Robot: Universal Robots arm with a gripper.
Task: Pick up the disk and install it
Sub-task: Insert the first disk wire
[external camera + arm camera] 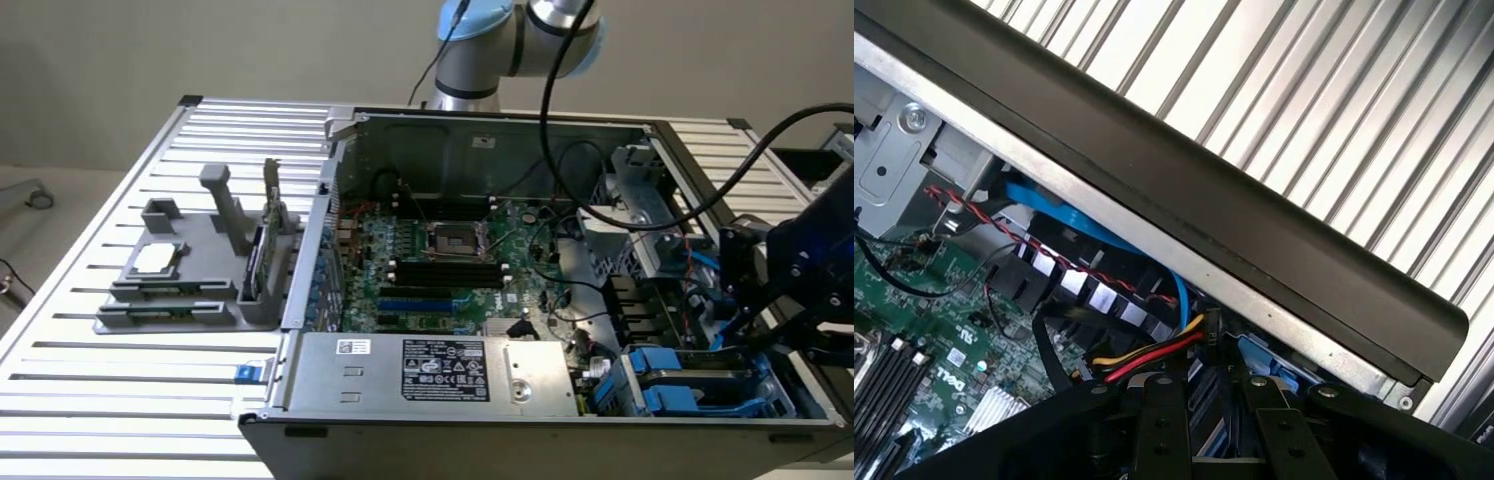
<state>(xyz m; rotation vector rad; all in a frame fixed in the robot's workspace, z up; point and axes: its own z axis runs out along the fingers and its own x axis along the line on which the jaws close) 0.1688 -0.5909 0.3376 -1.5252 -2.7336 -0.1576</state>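
In the exterior view the gripper (771, 315) hangs over the near corner of the open computer case (534, 450) on the exterior view's right, just above the drive bay (625, 388). It stands partly open, but whether it holds anything, I cannot tell. The disk (701, 378) appears to sit low in that bay, its bright blue carrier framing a dull grey face, roughly level and largely in shadow. The chief risk, as I judge it, is crowding: a thick black cable (667, 227) loops just beside the wrist, and a sideways drift could catch it or knock the case wall. A carrier entered askew could also jam in the bay. In the wrist view the gripper (1209, 440) sits close inside the case's black rim (1254, 230), with the slatted table (1334, 90) beyond. A red, yellow and black power lead (1154, 355) crosses right in front of it and a blue cable (1084, 225) runs along the wall; either might snag. A blue patch (1269, 355) beside the lead is probably the carrier, though too little shows to be sure.
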